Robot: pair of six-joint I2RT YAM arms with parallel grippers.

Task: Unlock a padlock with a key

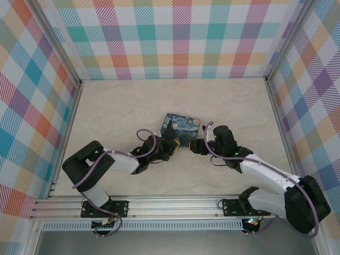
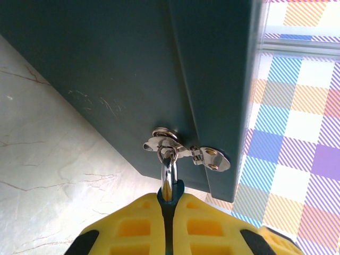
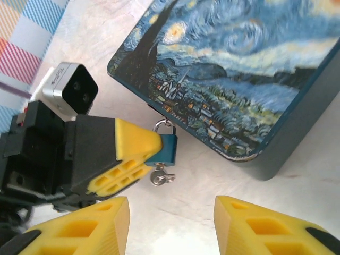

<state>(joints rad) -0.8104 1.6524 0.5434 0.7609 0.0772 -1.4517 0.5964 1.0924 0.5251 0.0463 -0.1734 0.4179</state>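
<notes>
1. The rectangular Starry Night-printed tin box (image 3: 239, 79) runs off the right wrist view's top and right edges.
2. Left wrist view: the tiny blue padlock with thin silver shackle (image 2: 168, 171), hanging off the tin, is nearly swallowed by the clamped yellow left claw (image 2: 170, 204); only a blue sliver shows.
3. The tiny silver metal key (image 3: 159, 177) hangs at the padlock's end away from the tin; how deep it sits is too small to tell.
4. The right claw (image 3: 171, 212), spread wide near the tin, is cut by the bottom edge.
</notes>
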